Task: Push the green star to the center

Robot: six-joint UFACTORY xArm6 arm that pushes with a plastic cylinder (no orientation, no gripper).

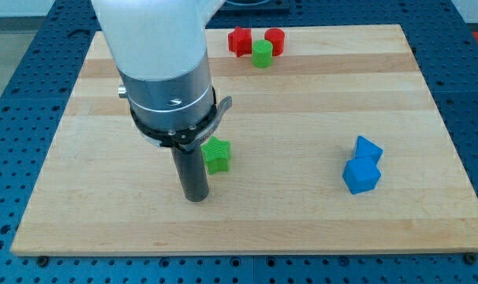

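Observation:
The green star [217, 156] lies on the wooden board [302, 221], left of the board's middle. My tip [196, 197] rests on the board just below and to the left of the star, very close to it; I cannot tell if they touch. The rod and the arm's white and grey body [164, 71] rise above it and hide the board behind.
A red star-like block [239, 41], a green cylinder [261, 54] and a red cylinder [274, 40] cluster at the view's top. Two blue blocks sit at the right: a pointed one [367, 147] touching a cube-like one [360, 175] below it.

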